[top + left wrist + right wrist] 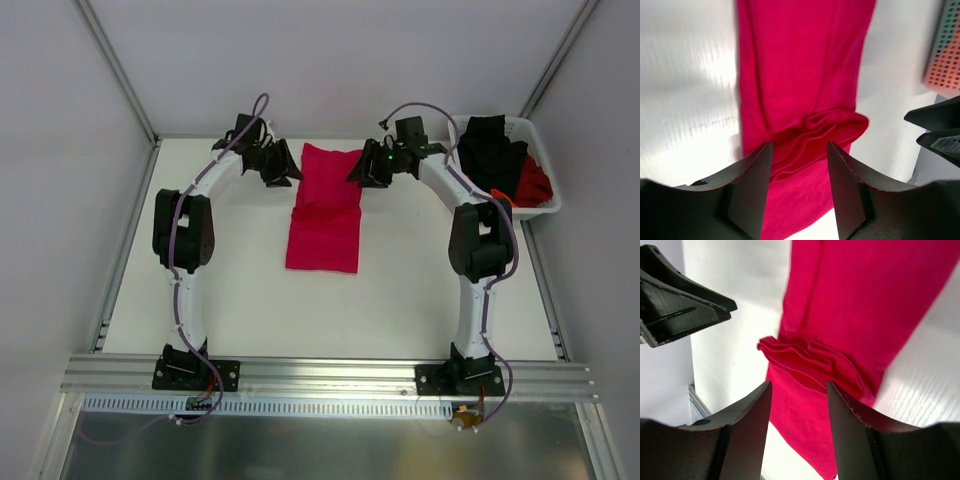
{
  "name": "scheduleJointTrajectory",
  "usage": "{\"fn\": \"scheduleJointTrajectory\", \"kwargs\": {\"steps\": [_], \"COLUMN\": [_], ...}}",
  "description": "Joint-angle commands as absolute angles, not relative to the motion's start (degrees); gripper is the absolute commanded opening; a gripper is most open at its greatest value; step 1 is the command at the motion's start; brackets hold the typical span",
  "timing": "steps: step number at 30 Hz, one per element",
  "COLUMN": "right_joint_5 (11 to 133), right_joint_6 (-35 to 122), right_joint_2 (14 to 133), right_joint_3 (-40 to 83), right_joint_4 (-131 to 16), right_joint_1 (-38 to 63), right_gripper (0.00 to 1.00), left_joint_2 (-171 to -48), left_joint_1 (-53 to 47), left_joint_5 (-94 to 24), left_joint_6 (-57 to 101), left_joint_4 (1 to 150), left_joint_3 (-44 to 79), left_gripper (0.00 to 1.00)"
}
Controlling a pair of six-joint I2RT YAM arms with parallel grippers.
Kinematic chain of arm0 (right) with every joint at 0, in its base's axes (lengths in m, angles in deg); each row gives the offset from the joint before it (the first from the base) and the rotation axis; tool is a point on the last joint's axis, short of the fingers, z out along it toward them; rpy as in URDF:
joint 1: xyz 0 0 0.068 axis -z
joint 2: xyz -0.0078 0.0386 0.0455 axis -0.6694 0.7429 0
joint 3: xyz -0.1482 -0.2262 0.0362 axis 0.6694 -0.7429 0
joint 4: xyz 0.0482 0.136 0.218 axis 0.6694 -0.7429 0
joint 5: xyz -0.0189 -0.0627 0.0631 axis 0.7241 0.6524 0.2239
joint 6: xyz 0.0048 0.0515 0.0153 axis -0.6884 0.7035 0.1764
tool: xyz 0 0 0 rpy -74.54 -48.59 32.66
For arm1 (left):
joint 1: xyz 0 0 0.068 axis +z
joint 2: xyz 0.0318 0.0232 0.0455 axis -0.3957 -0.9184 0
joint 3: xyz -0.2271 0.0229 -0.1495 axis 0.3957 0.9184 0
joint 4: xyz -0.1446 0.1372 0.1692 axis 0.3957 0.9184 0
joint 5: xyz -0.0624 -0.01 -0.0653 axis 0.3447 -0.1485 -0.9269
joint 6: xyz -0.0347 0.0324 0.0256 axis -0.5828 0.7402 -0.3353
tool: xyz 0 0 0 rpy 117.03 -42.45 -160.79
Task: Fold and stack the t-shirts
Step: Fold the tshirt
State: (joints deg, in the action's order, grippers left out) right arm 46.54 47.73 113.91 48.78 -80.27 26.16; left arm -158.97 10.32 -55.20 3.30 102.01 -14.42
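The crimson-pink t-shirt [323, 215] lies on the worktop [250, 290] between the claws, folded narrow, with the end nearest the arm bases doubled over; probably one fold remains. The left claw [283, 168] and the right claw [363, 168] gape, empty. Black and orange-red t-shirts [497, 155] wait unfolded in the basket [548, 170] beside the right claw.

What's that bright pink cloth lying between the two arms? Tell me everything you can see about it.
It is a crimson-pink t-shirt of soft plain cloth, folded into a long narrow strip, no sleeves showing. It lies flat on the white table, running away from the arm bases. About midway, bunched layers form a crosswise ridge. The left hand and right hand flank its far end, open; neither grips it.
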Motion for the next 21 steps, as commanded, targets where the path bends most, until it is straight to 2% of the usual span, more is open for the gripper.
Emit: {"fn": "scheduleJointTrajectory", "kwargs": {"steps": [1,2,6,7,8,9,12,13,14,17,21], "right_joint_5": [45.4,45.1,44.9,45.1,45.1,44.9,46.8,47.3,47.9,48.9,52.1], "right_joint_6": [46.2,45.6,42.8,42.5,42.1,41.9,42.0,42.0,42.0,42.3,42.5], "right_joint_2": [114.6,113.7,107.7,106.4,103.7,102.4,98.3,97.8,97.7,99.9,103.8], "right_joint_3": [53.9,53.9,47.4,45.7,43.6,41.6,33.6,31.9,29.5,28.6,31.2], "right_joint_4": [-80.3,-80.4,-79.9,-79.7,-78.7,-78.3,-75.9,-75.4,-75.1,-75.0,-74.5], "right_joint_1": [26.6,26.6,26.2,26.1,25.8,25.6,24.7,24.4,24.2,23.1,22.4], "right_gripper": [0.51,0.51,0.45,0.42,0.32,0.29,0.11,0.09,0.08,0.02,0.00], "left_joint_2": [-160.1,-159.4,-151.6,-148.1,-146.6,-145.2,-141.5,-141.0,-141.2,-144.2,-148.8], "left_joint_1": [11.1,11.3,11.4,11.1,10.8,10.5,9.1,8.8,8.6,8.5,8.5], "left_joint_5": [-56.8,-56.7,-56.0,-56.4,-56.6,-56.6,-56.4,-56.1,-57.2,-59.6,-58.7], "left_joint_6": [2.8,3.0,6.2,6.9,7.7,8.6,9.7,9.4,9.0,7.2,7.1], "left_joint_4": [101.8,101.8,101.8,101.8,101.8,101.8,101.0,100.4,98.3,95.8,94.1], "left_joint_3": [-18.4,-18.0,-11.6,-8.2,-6.5,-4.8,1.7,4.8,5.9,6.8,4.2], "left_gripper": [0.51,0.56,0.60,0.60,0.59,0.56,0.32,0.17,0.12,0.00,0.00]}}
